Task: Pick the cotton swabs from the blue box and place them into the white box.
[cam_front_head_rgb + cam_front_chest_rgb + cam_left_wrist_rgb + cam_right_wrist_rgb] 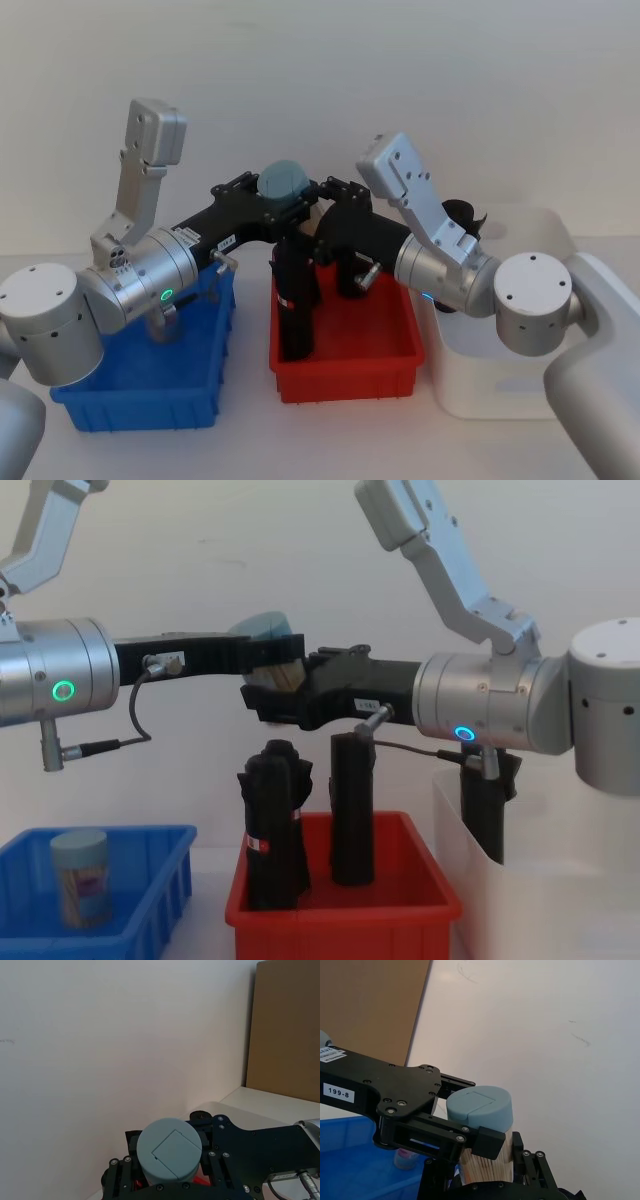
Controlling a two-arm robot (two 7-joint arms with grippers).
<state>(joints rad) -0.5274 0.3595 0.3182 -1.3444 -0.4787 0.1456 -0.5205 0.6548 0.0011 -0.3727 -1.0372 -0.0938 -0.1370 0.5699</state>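
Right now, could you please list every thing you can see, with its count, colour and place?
cotton swabs tub: one, clear with blue-grey lid, held in the air above the red box, between both grippers
second cotton swabs tub: one, same colours, standing in the blue box
blue box: one, bright blue, on the robot's left
red box: one, red, in the middle
black cylinders: at least three in the red box, one in the white box
white box: one, translucent white, on the robot's right
left gripper: black, on the held tub
right gripper: black, at the same tub
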